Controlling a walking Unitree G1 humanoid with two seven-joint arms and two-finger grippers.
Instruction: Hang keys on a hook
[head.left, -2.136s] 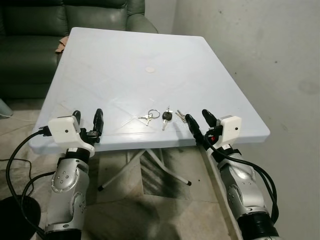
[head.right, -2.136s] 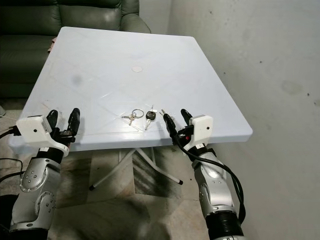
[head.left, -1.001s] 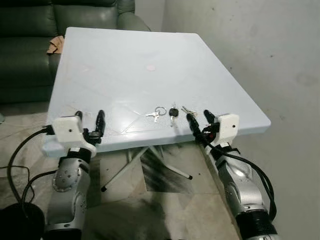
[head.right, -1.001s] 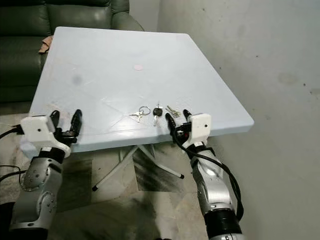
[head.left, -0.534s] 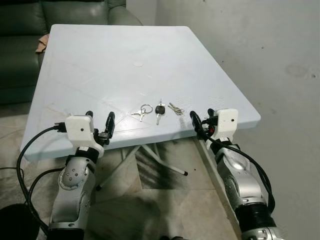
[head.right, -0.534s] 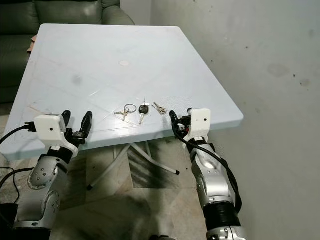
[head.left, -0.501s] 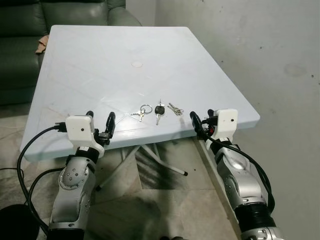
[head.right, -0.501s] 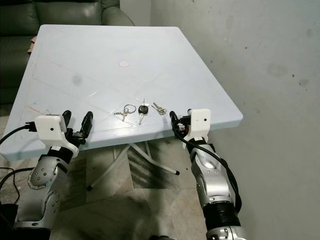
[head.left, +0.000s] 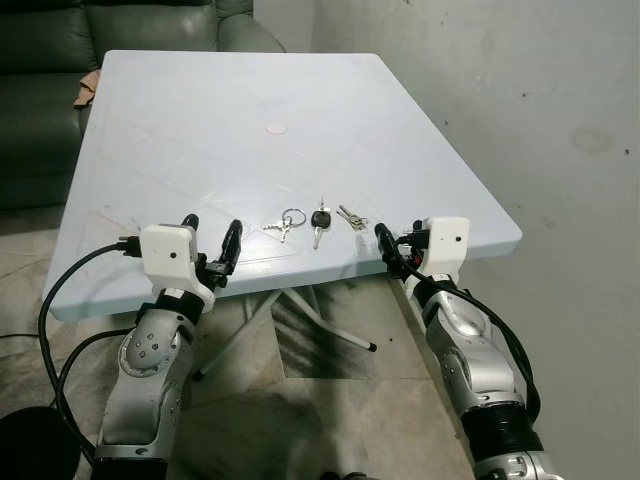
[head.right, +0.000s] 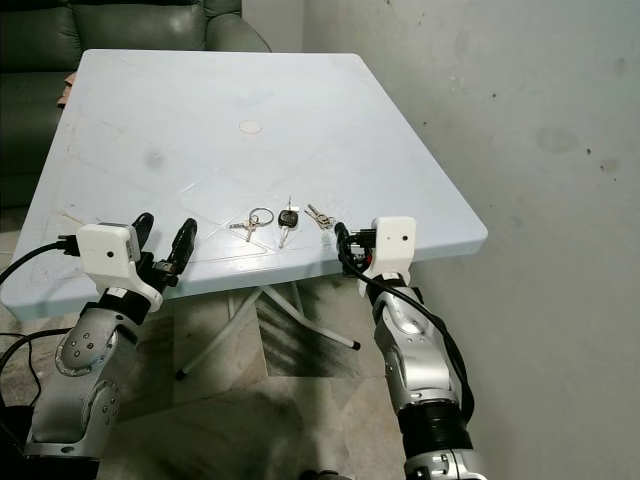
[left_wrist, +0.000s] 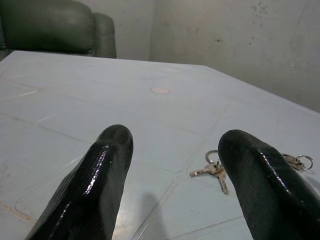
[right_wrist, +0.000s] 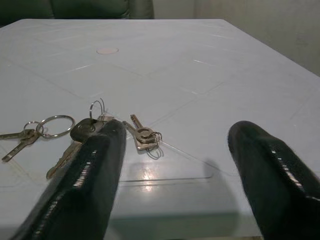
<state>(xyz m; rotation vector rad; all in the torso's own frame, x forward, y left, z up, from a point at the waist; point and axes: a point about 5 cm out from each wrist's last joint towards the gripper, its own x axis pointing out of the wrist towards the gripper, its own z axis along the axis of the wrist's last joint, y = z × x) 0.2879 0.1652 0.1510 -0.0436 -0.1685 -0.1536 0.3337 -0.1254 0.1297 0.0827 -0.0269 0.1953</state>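
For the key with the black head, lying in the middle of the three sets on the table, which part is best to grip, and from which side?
Probably the black head of the middle key. It is the thickest part, while the blade lies flat on the table. The open right gripper is nearest. It could come from the table's near edge, from above, with its fingers on both sides of the head, clear of the small keys beside it.

A lived-in room of a home: a dark green sofa (head.left: 120, 30) sits just behind the far edge of a pale blue plastic folding table (head.left: 200, 110), a stained, bare plaster wall (head.left: 520, 90) stands alongside, worn stone-look floor tiles (head.left: 320, 400) below.
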